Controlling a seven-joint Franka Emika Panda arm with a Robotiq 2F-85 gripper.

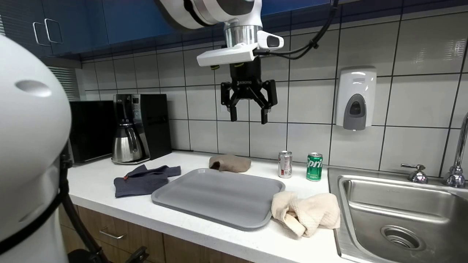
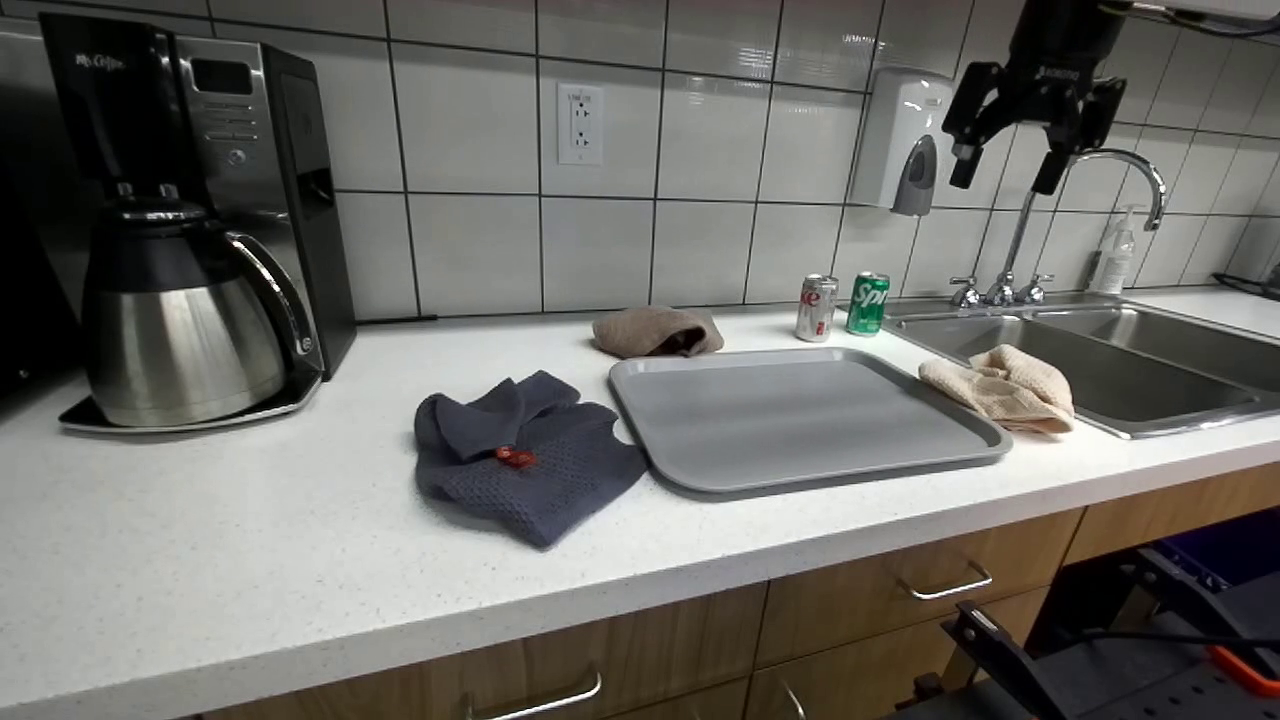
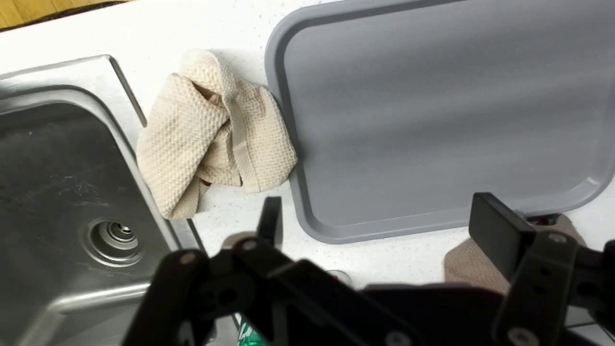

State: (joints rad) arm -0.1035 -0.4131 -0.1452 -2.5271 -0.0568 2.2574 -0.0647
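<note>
Hovering with jaws wide apart, our Robotiq gripper (image 1: pixel 249 118) | open air down to the gray tray (image 1: pixel 219 195) on the counter (image 2: pixel 300 520) | we see cream waffle-weave towel (image 3: pixel 192 125) between tray's edge and sink (image 3: pixel 98 76), touching both

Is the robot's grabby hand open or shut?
Open. In both exterior views the gripper has its two fingers wide apart, with nothing held between them.
</note>
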